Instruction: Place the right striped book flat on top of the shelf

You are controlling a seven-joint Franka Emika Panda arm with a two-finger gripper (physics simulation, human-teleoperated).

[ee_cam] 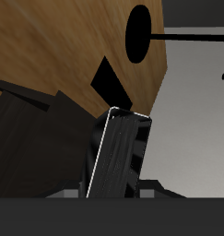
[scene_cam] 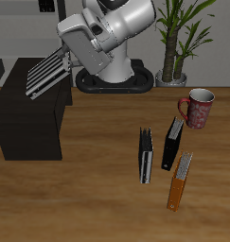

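Striped book (scene_cam: 45,77) clamped by one edge in narrow jaws, upper left of exterior frame over shelf (scene_cam: 31,118); stiff, light, slick-covered, probably best pinched across thickness.

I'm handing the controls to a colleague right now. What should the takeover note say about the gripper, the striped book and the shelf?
Gripper: shut on the right striped book, carried tilted above the shelf.
Book: in the air, not yet touching the shelf top.
Done: book picked up and brought over the shelf.
Left: lower it flat onto the top, open, retreat.
On the table: three other books and a mug, untouched.
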